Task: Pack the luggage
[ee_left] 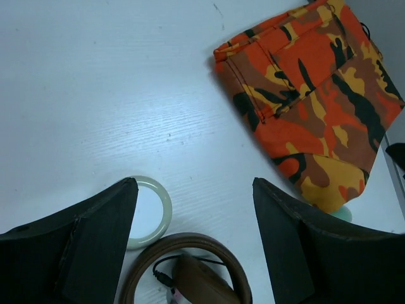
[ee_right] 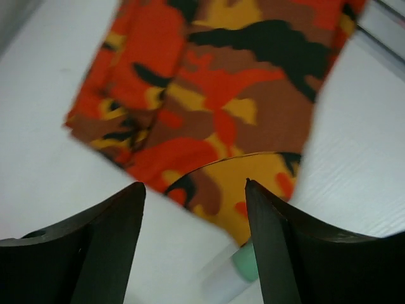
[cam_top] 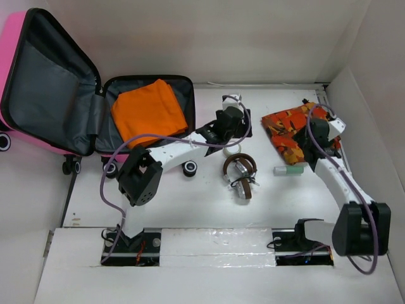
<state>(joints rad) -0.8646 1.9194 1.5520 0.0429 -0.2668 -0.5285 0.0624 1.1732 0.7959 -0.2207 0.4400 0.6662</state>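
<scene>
The hot-pink luggage (cam_top: 14, 44) lies open at the far left, its grey-lined lid up. A folded orange cloth (cam_top: 150, 111) lies in its base. My left gripper (cam_top: 233, 120) is open and empty, hovering over the table middle (ee_left: 193, 180), above a pale green ring (ee_left: 152, 212) and brown headphones (ee_left: 190, 272). My right gripper (cam_top: 314, 136) is open and empty (ee_right: 195, 183), just above the near edge of an orange camouflage cloth (ee_right: 221, 82), also in the top view (cam_top: 291, 130). A tube with a green cap (ee_right: 243, 263) lies below its right finger.
The headphones (cam_top: 240, 174) lie in the table's middle. The tube (cam_top: 290, 170) lies just in front of the camouflage cloth. The camouflage cloth also shows in the left wrist view (ee_left: 310, 101). White walls close the table at the back and right.
</scene>
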